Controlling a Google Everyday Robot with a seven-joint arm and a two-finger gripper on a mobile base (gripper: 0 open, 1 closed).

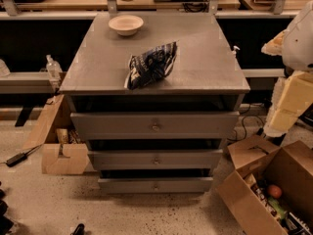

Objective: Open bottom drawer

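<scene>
The grey cabinet [156,58] stands in the middle of the camera view with three drawers. The bottom drawer [127,185] is the lowest, slimmest front, just above the floor, with a small round knob [156,185] at its centre. A dark gap shows above it. The mid drawer [122,159] and the top drawer [112,125] sit above it. My arm hangs at the right edge. My gripper [278,126] is at its lower end, right of the cabinet and higher than its top, well apart from the bottom drawer's knob.
A pale bowl [125,24] and a dark blue chip bag [151,65] lie on the cabinet top. An open cardboard box [244,207] with items stands on the floor at the right. Cardboard pieces [61,155] lean at the left. A charger and cable [17,158] lie on the floor.
</scene>
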